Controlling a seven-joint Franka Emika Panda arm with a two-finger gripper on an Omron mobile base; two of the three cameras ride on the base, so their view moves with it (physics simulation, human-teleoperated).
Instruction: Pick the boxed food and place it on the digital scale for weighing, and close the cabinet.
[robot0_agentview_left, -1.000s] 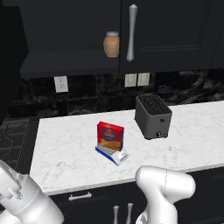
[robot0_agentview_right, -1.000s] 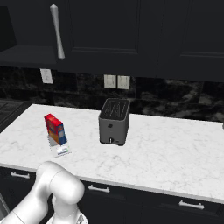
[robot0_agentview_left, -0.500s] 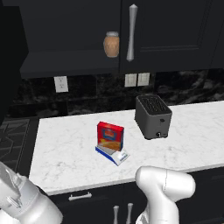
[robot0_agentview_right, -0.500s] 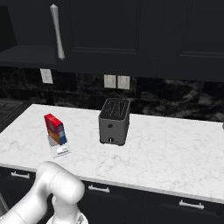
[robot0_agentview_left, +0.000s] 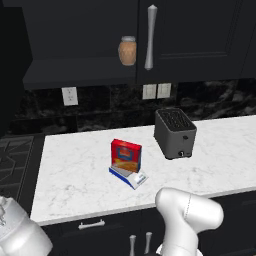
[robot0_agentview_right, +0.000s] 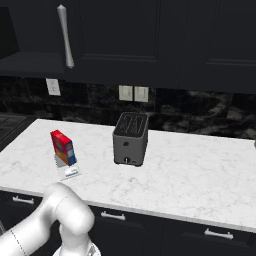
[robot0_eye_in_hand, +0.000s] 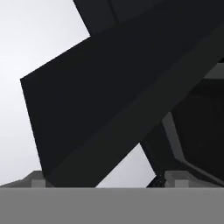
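Boxed food (robot0_agentview_left: 126, 155) apparently stands upright on digital scale (robot0_agentview_left: 129, 175).

A red boxed food (robot0_agentview_left: 126, 156) carton with a blue patch and yellow-orange picture stands on a white, blue-edged digital scale (robot0_agentview_left: 129, 176), atop a grey-veined white marble counter (robot0_agentview_left: 75, 175). A grey toaster (robot0_agentview_left: 174, 133), tan jar (robot0_agentview_left: 127, 50) and navy-black cabinet (robot0_agentview_left: 200, 35) with silver handle (robot0_agentview_left: 150, 37) surround it.
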